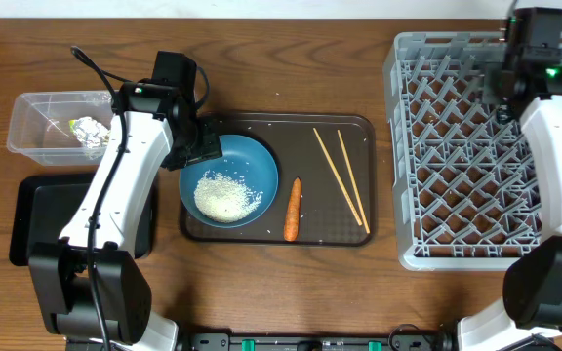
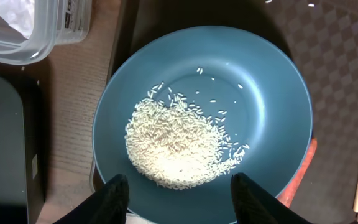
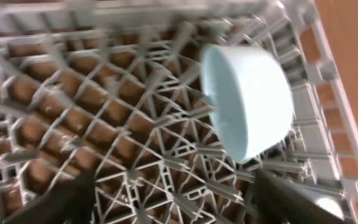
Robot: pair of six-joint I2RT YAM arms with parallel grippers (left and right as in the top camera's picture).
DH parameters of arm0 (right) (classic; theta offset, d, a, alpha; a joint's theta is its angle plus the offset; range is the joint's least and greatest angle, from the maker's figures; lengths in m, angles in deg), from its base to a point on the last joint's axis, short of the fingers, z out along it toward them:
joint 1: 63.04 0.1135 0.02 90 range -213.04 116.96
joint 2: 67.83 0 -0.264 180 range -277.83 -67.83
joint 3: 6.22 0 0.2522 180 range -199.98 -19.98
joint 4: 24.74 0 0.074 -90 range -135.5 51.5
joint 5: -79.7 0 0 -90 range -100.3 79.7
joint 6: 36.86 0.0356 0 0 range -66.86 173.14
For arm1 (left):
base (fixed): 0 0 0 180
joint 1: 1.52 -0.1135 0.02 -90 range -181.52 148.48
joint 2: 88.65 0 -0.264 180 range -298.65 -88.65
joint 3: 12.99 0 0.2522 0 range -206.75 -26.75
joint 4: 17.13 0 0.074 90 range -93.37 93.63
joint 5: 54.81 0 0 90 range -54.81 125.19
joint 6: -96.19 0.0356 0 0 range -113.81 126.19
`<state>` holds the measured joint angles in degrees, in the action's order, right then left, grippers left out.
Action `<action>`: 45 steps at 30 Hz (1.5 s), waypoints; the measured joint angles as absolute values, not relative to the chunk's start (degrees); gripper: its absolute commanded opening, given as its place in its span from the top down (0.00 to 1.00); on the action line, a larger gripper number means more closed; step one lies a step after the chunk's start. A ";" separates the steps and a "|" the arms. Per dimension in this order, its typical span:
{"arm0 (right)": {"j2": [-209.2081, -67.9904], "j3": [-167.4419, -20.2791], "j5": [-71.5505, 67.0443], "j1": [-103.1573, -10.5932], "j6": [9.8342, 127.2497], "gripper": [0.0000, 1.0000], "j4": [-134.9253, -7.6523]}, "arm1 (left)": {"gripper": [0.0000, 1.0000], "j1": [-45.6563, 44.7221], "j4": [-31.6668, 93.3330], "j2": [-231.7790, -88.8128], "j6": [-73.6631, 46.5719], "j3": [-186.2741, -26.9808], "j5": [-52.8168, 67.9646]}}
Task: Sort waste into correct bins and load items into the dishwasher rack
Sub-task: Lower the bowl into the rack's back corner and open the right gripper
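The wide dark-blue bowl (image 1: 252, 161) sits on the brown serving tray and holds the heap of white rice (image 1: 226, 196). My left gripper (image 1: 200, 146) is open at the bowl's left rim. In the left wrist view its fingers (image 2: 182, 202) straddle the near rim of the bowl (image 2: 272, 93), with the rice (image 2: 176, 146) just ahead. The carrot (image 1: 293, 208) and the chopsticks (image 1: 340, 178) lie on the tray to the right of the bowl. My right gripper (image 3: 179, 199) is open and empty over the grey rack (image 1: 476, 185). A light-blue bowl (image 3: 250, 99) lies on its side in the rack. The pink cup is out of view.
The brown serving tray (image 1: 271, 234) lies mid-table. The clear tub (image 1: 37, 112) at far left holds the foil ball (image 1: 91, 132) and other scraps. The black tray (image 1: 32, 219) lies in front of it, partly under my left arm. My right arm hangs over the rack's far right.
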<state>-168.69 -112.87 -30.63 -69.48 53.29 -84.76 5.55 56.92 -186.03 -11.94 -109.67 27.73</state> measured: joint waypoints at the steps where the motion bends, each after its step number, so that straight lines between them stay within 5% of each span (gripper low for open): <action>1: -168.69 -112.87 -30.37 -70.68 54.38 0.71 -84.76 | 0.46 5.55 56.98 -186.03 -11.94 -109.67 27.73; 4: -168.71 -112.87 -28.27 -74.57 56.87 0.82 -85.90 | 0.46 5.55 57.07 -186.03 -11.96 -109.67 27.73; 19: -175.05 -112.76 -27.20 -80.27 58.60 0.86 -82.27 | 0.46 5.55 57.09 -186.03 -11.96 -109.67 27.73; 31: -176.40 -112.78 -4.62 -79.92 54.20 0.72 -85.88 | 0.46 5.55 57.07 -186.03 -11.94 -109.67 27.73; 45: -170.00 -112.52 -4.08 -80.05 52.28 0.47 -82.21 | 0.46 5.55 57.07 -186.03 -11.96 -109.67 27.73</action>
<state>-170.00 -112.52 -4.08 -80.05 52.28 -82.21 5.55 57.07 -186.03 -11.96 -109.67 27.73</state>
